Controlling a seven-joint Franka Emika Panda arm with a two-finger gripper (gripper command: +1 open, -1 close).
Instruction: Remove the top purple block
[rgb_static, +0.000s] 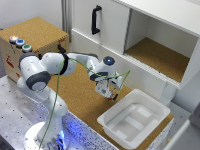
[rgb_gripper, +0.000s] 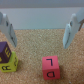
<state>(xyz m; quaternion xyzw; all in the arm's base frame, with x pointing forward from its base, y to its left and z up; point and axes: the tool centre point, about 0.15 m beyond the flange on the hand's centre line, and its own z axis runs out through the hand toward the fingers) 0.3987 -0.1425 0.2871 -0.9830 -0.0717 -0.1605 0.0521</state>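
Seen from the wrist: gripper (rgb_gripper: 40, 31) wide open, holding nothing, one finger (rgb_gripper: 8, 30) on each side of the frame, jaws well apart above a cork mat (rgb_gripper: 40, 50). Just past the fingertips, a purple block (rgb_gripper: 5, 50) stacked on a yellow-green block (rgb_gripper: 9, 62), the pair cut off by the frame edge; purple block directly under one finger, whether touching cannot be told. Near the stack but apart from it, a pink block (rgb_gripper: 51, 67) marked with a dark letter, lying alone on the mat between the two fingers' lines. From the exterior view: white tray (rgb_static: 134, 118) nearest the camera, at the mat's edge toward the exterior view's right. Behind it, gripper (rgb_static: 107, 91) pointing down over the cork mat (rgb_static: 80, 95), blocks hidden or too small to make out here. Arm (rgb_static: 45, 70) bent over from its base on the exterior view's left, a green cable (rgb_static: 57, 95) trailing along it. Farther back, a cork-topped box (rgb_static: 35, 35) with three buttons (rgb_static: 20, 43) on the exterior view's left, and a white cabinet (rgb_static: 145, 35) with a black handle (rgb_static: 96, 19) and an open compartment floored in cork.
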